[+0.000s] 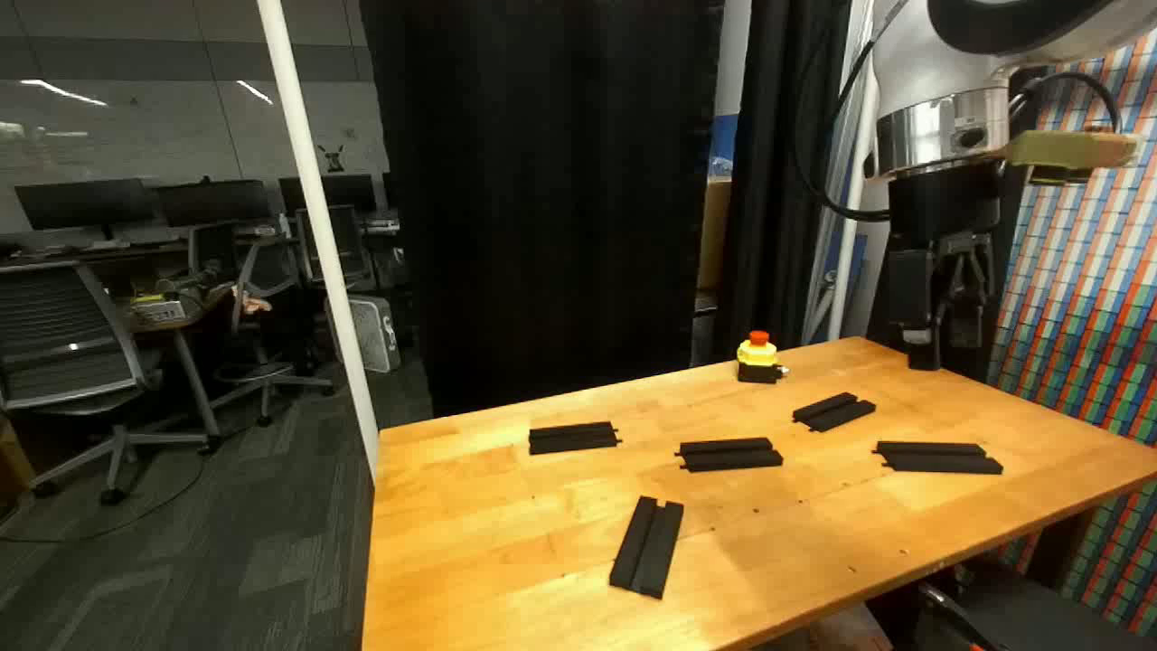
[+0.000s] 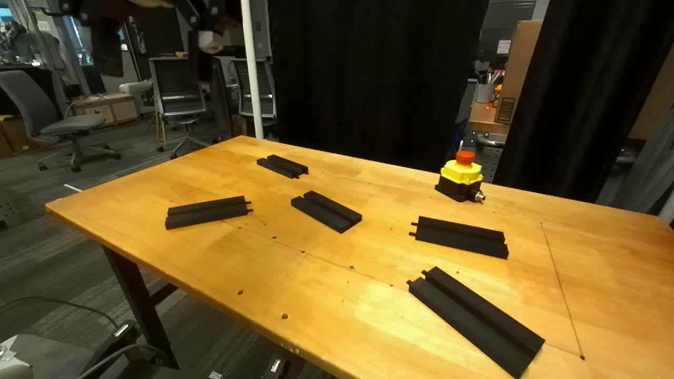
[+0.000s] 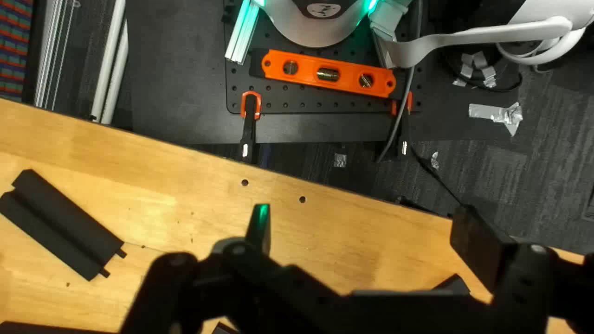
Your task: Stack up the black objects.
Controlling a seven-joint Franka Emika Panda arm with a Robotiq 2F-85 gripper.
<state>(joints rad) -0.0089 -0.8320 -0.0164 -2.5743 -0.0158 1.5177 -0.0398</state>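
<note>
Surroundings: a wooden bench [image 2: 326,284] stood with a black curtain [image 1: 551,208] hanging behind it and a white pole [image 1: 319,217] just beside one corner. A red-topped yellow housing [image 2: 461,172] stood upright near the curtain-side edge, taller than the five black bars [image 2: 326,211] and apart from the nearest of them. Office chairs [image 1: 68,339] stood on the carpet [image 1: 226,588] beyond. In the wrist view, an orange spirit level [image 3: 328,73] lay over a perforated black plate [image 3: 278,98] off the bench, with a clamp [image 3: 249,123] at the plate's edge.

Task pieces: the black bars lay flat and separate on the bench, each grooved lengthwise. In an exterior view, the bar nearest the camera [image 2: 476,322] was set at a slant, with a neighbouring bar [image 2: 459,237] between it and the yellow housing.

Grasping: the end effector [image 3: 371,241] hung above the bench, its fingers [image 3: 260,227] spread wide, with bare wood visible through the gap. It was empty, and in both exterior views it stood clear of the black bars. A dark corner [image 3: 452,284] showing beside one finger in the wrist view was too covered to identify
</note>
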